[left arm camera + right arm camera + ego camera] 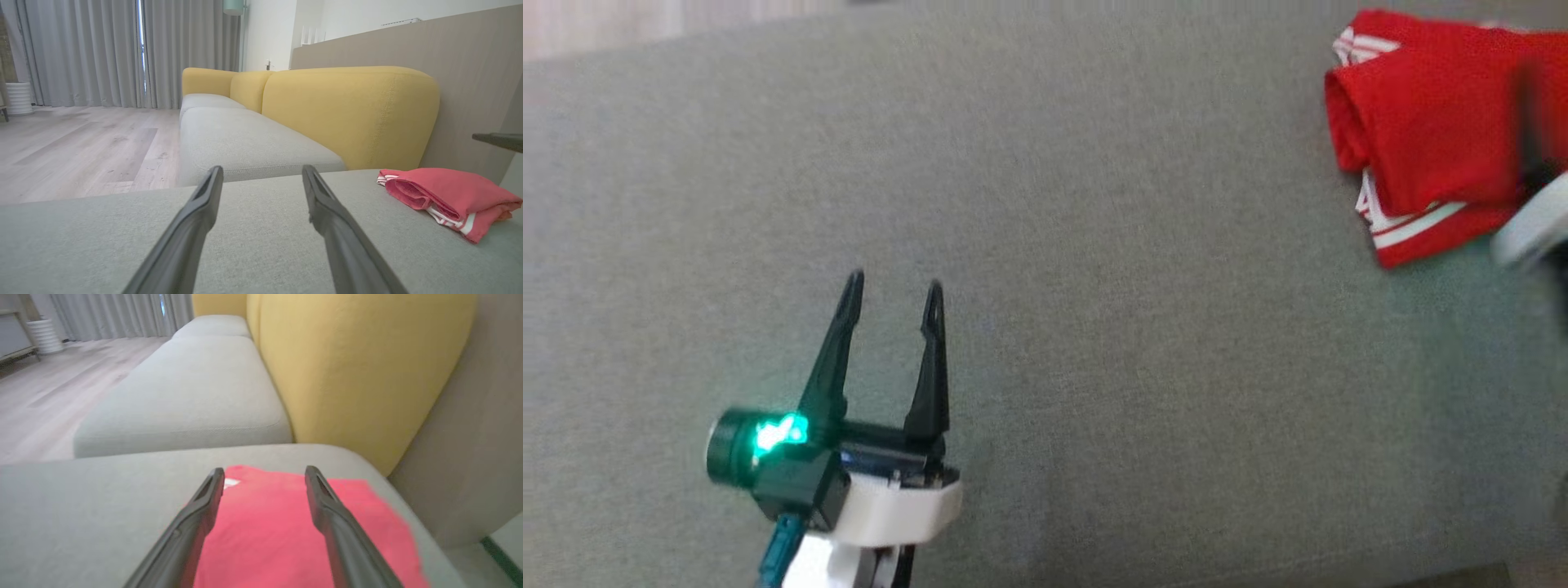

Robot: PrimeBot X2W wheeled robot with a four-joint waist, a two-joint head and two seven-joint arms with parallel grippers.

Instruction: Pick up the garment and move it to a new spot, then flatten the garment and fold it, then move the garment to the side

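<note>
Grey sofa seat (1094, 327): broad fabric surface. Red garment (1429, 122): folded bundle at the seat's right end; probably soft, light, limp; best pinched at a folded edge. Left tool (894, 282): open, over bare seat. Right tool (264, 471): open, above garment.

The left tool (894, 282) has two long, dark fingers (829, 367) that taper to narrow tips, each tip pierced by a small slot. They rise from a blackish-green block with a round barrel (727, 457) at one side, where a green light (780, 431) glows. Below sit a glossy white wrist shell (890, 510) and a teal connector (780, 547). The right tool (264, 471) has the same matte charcoal fingers.
</note>
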